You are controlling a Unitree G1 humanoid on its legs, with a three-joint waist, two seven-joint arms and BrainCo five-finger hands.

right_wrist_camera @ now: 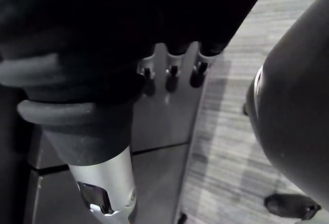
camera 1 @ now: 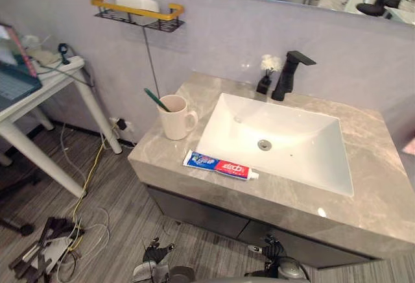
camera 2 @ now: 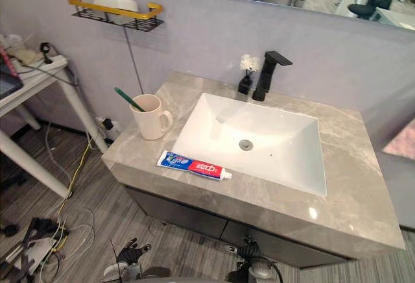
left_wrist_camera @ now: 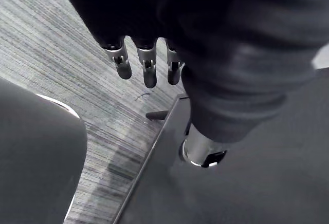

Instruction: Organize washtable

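Left eye view: left hand, right hand low, slack, empty — toothpaste at sink's 8 o'clock; best pinch mid-tube, probably stand it in mug.

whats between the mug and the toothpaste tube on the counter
Nothing: the stretch between the mug and the toothpaste tube is bare grey counter, as both eye views show.

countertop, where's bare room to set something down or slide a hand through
Widest bare patch: the countertop right of the basin, out to its right edge. Also bare: the front strip right of the toothpaste, and the back left corner behind the mug. Crowded: between mug, toothpaste and basin, and behind the basin around the faucet and flower bottle.
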